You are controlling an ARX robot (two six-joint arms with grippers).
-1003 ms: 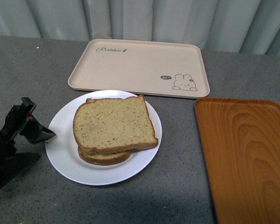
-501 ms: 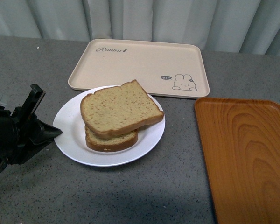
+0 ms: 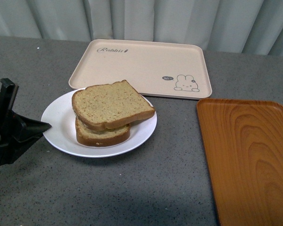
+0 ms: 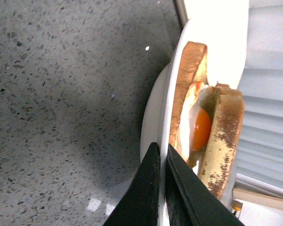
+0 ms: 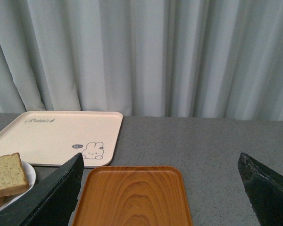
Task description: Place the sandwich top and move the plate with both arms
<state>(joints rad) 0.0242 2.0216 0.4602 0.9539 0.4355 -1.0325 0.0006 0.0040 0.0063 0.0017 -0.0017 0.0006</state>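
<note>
The white plate (image 3: 61, 120) is lifted and tilted at the left of the grey table. On it lies a sandwich with the tan speckled sandwich top (image 3: 112, 103) over a lower slice. My left gripper (image 3: 43, 126) is shut on the plate's left rim. In the left wrist view its black fingers (image 4: 146, 188) pinch the plate rim (image 4: 174, 108), and a fried egg with an orange yolk (image 4: 201, 129) shows between the slices. My right gripper (image 5: 160, 188) is open and empty above the table; it does not show in the front view.
A beige rabbit-print tray (image 3: 141, 68) lies behind the plate. An orange wood-grain tray (image 3: 247, 155) lies at the right and also shows in the right wrist view (image 5: 132, 195). Grey curtains hang behind the table.
The plate with the sandwich has risen, tilted and shifted left with my left gripper, which has also turned. The trays have not moved.
</note>
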